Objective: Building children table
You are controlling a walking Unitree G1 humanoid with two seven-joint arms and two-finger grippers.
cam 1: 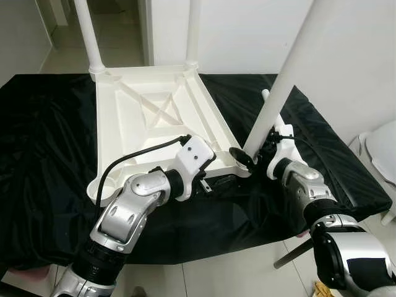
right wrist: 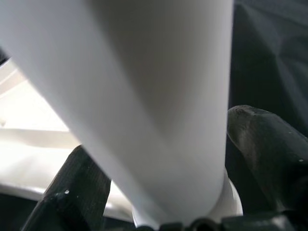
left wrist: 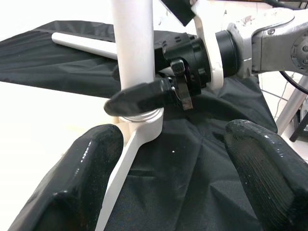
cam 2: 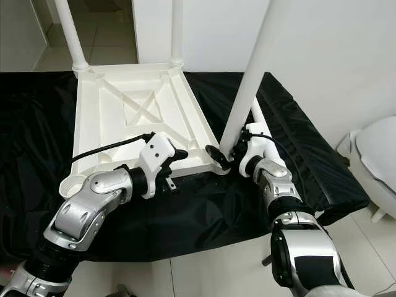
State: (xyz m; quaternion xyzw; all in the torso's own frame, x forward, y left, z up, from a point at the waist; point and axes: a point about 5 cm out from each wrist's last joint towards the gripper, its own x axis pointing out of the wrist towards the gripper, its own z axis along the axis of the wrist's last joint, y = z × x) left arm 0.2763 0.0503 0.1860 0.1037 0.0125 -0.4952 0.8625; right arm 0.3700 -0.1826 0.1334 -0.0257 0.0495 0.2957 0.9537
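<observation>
A white children's table (cam 1: 154,117) lies upside down on a black cloth (cam 1: 43,142). Two white legs (cam 1: 88,37) stand in its far corners. A third leg (cam 1: 281,83) rises tilted from the near right corner socket (left wrist: 144,120), and my right gripper (cam 1: 247,156) is open around it just above the socket; the leg shows between its fingers (right wrist: 260,144). My left gripper (cam 1: 218,179) hovers open at the table's near edge, pointing at that socket, its fingers (left wrist: 82,168) wide apart over cloth. The near left socket (cam 1: 102,189) holds nothing. A loose leg (left wrist: 82,44) lies on the cloth behind.
The cloth-covered surface ends close in front of me, with tiled floor (cam 1: 216,272) below. A white seat-like object (cam 2: 377,154) stands at the right. A white wall (cam 1: 247,31) is behind the table and a doorway (cam 1: 117,25) at the far left.
</observation>
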